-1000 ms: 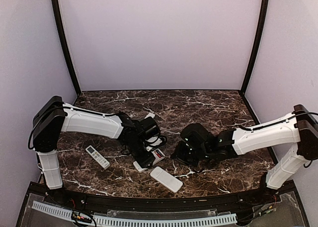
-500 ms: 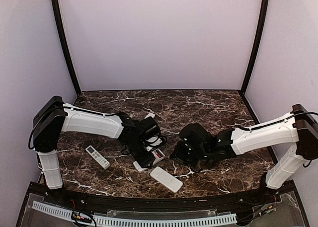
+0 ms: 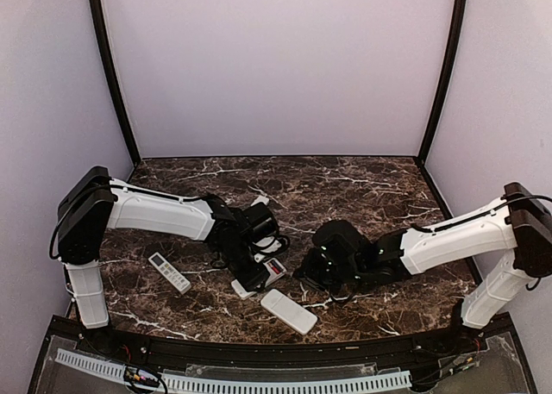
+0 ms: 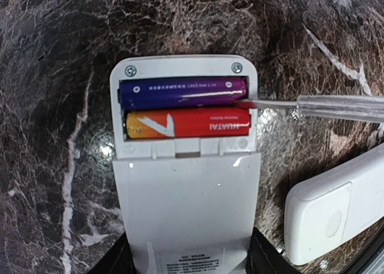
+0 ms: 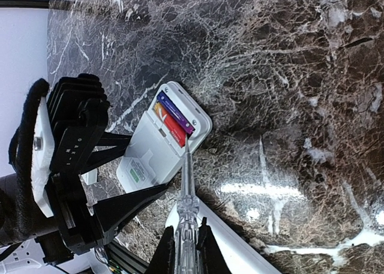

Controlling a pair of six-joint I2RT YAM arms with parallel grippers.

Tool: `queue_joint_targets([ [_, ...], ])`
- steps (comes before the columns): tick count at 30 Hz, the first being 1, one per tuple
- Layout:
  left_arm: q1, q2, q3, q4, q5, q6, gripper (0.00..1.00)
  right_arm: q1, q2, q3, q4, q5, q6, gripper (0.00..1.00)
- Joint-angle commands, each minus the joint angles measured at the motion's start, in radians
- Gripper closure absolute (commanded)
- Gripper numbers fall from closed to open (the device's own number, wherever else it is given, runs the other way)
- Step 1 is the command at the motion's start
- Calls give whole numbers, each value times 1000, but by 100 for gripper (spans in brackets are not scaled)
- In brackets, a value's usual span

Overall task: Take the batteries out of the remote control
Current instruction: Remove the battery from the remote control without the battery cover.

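A white remote control (image 4: 186,184) lies back up on the marble table, its battery bay open. A blue-purple battery (image 4: 183,92) and an orange-red battery (image 4: 189,123) sit side by side in the bay. My left gripper (image 4: 187,265) is shut on the remote's lower body. My right gripper (image 5: 186,250) is shut on a clear-handled screwdriver (image 5: 187,202). Its tip (image 4: 249,104) touches the right end of the bay, between the two batteries. The remote (image 3: 259,276), the left gripper (image 3: 246,269) and the right gripper (image 3: 304,272) show small in the top view.
A second white remote (image 3: 289,311) lies just in front of the held one, also in the left wrist view (image 4: 336,211). A third remote with buttons (image 3: 169,272) lies at the left. The dark marble table (image 3: 345,187) is walled at back and sides.
The right arm has shifted slightly, its forearm lowering and the gripper edging left towards the held remote. The left arm and the remotes have not moved.
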Motion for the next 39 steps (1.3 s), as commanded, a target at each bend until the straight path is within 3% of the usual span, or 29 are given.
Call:
queue_joint_targets([
  [1,-7,36,10,25,12,8,87,2,27,-41,140,42,-5,100],
  [17,-8,43,14,23,17,10,88,4,33,-118,420,55,-42,100],
  [39,-9,58,20,15,14,11,89,4,-20,-99,494,54,-53,100],
])
